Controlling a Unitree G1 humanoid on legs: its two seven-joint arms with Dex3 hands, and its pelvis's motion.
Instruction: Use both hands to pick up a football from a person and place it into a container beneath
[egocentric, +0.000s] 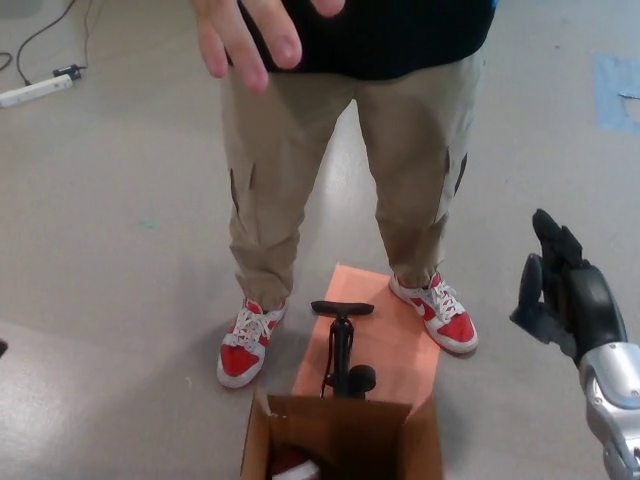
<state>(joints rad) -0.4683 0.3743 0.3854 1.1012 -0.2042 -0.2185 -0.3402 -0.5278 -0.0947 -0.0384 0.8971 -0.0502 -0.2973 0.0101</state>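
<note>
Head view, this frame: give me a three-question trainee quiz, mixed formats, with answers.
1. True or false: the right hand holds the football.
2. Where is the football? A) in the person's hand B) in the cardboard box C) on the floor
3. Fill in: the black pump stands on an orange ___ just behind the box.

Key: 1 false, the hand is open and empty; 2 B, only a bit of it shows; 3 mat.
</note>
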